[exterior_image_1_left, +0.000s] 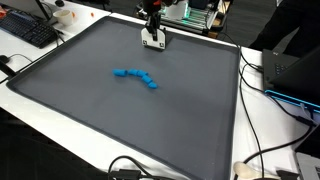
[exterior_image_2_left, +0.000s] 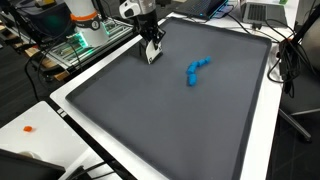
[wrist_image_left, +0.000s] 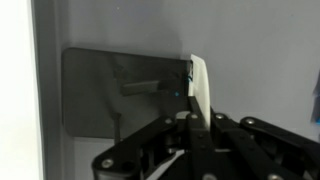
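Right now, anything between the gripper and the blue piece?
No. Only bare grey mat lies between gripper and blue piece; both exterior views show it.

you see a blue string of blocks (exterior_image_1_left: 136, 77) lying on the dark grey mat (exterior_image_1_left: 120, 125), a black keyboard (exterior_image_1_left: 28, 28) beyond one corner, cables (exterior_image_1_left: 262, 155) alongside.

Matt dark grey mat (exterior_image_1_left: 120, 110), smooth and rubbery-looking, blue plastic-looking links (exterior_image_1_left: 135, 77) with a slight sheen, matt black gripper (exterior_image_1_left: 153, 43), smooth white tabletop (exterior_image_1_left: 272, 135)
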